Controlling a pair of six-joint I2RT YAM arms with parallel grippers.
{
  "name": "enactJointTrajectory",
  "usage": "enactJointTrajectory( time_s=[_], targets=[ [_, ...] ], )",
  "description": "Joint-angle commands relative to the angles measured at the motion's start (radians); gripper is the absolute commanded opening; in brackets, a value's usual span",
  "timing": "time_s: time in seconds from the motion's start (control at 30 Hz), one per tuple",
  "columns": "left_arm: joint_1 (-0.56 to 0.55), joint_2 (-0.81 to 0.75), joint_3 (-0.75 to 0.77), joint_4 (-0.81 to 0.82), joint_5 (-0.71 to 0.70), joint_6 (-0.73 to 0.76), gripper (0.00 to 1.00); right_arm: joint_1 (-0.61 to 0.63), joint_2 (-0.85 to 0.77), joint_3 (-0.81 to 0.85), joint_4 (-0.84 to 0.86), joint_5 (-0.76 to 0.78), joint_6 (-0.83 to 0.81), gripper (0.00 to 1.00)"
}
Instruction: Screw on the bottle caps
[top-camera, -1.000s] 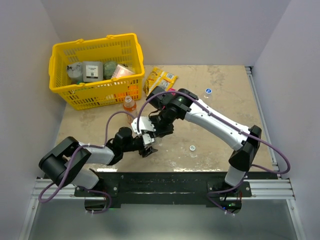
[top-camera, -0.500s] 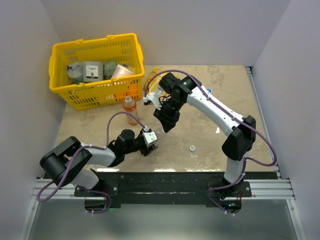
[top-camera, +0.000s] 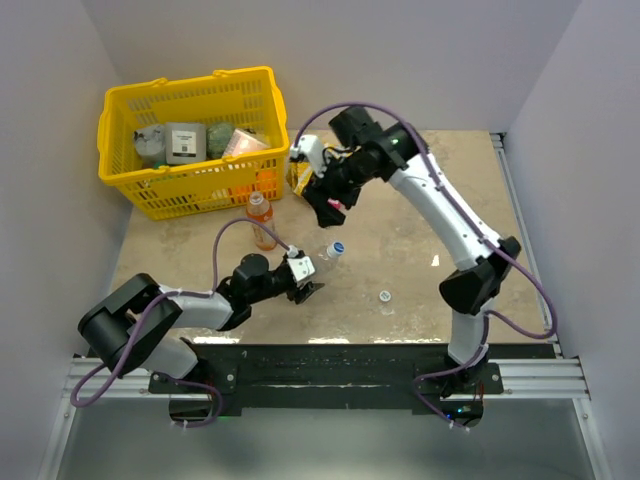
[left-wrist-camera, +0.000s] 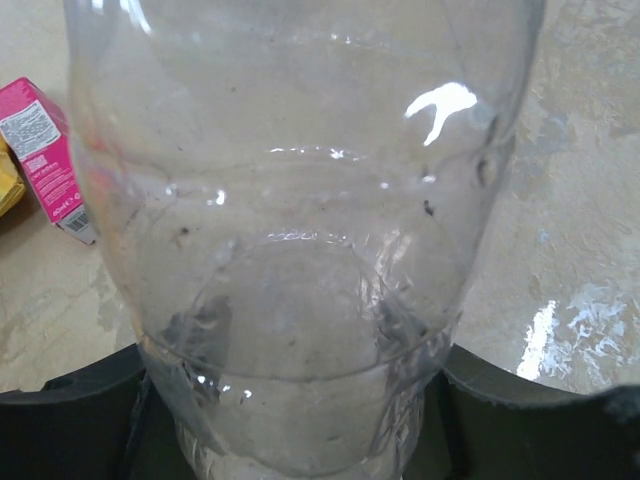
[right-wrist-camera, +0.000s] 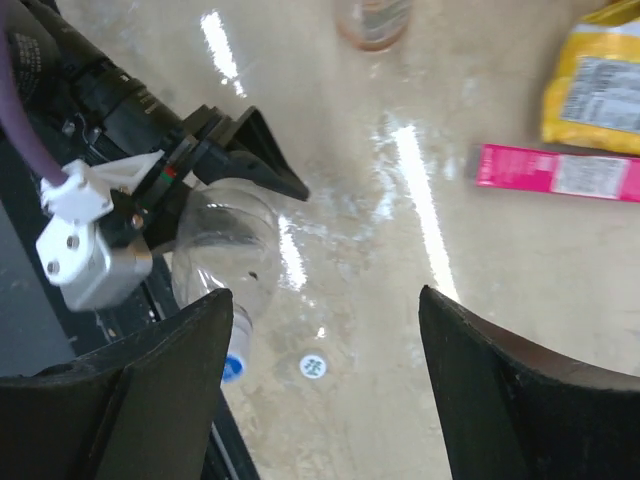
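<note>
Broadly, the scene is taken up by a beige marbled table (top-camera: 450, 230), at whose far left corner a yellow basket (top-camera: 190, 84) of assorted goods is set. The right arm (top-camera: 440, 205) is arched high over the table's middle; the right gripper (top-camera: 333, 203) is seen with its jaws spread wide and nothing between them. The left arm (top-camera: 190, 305) is stretched low along the near side, and the left gripper (top-camera: 303, 283) is clenched around the base of a clear bottle (top-camera: 318, 262), which is held tilted with its neck pointing away toward the far right. Whether the bottle touches the table cannot be told.

An orange bottle (top-camera: 260, 222) is stood upright just in front of the basket. A yellow packet (top-camera: 299, 177) and a pink packet (right-wrist-camera: 555, 172) are laid near it. A blue cap (top-camera: 337, 248) is seated on the clear bottle's neck. A white cap (top-camera: 385, 296) is left loose on the table, to the right of the held bottle.
</note>
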Motion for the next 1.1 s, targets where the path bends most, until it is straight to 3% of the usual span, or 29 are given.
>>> enactJointTrajectory(
  time_s=[0.0,0.1,0.13,0.27,0.43,0.7,1.07],
  targets=[
    [0.009,-0.031,0.009,0.001,0.093,-0.009,0.00,-0.024,-0.155,-0.004,-0.089,-0.026,-0.048,0.77],
    [0.032,-0.052,0.009,-0.040,0.191,0.010,0.00,-0.022,-0.279,-0.118,-0.090,-0.140,-0.257,0.70],
    [0.038,-0.058,0.014,-0.061,0.225,0.025,0.00,-0.018,-0.320,-0.163,-0.089,-0.183,-0.448,0.69],
    [0.075,-0.066,0.060,-0.196,0.412,0.096,0.00,0.109,-0.502,-0.444,0.005,-0.068,-0.751,0.70],
    [0.077,-0.061,0.109,-0.305,0.480,0.155,0.00,0.197,-0.549,-0.544,-0.021,-0.040,-1.000,0.69],
    [0.077,-0.061,0.156,-0.370,0.502,0.221,0.00,0.236,-0.540,-0.592,-0.008,-0.022,-1.147,0.64],
    [0.083,-0.066,0.169,-0.330,0.518,0.194,0.00,0.251,-0.523,-0.632,-0.023,-0.007,-1.183,0.52]
  ],
)
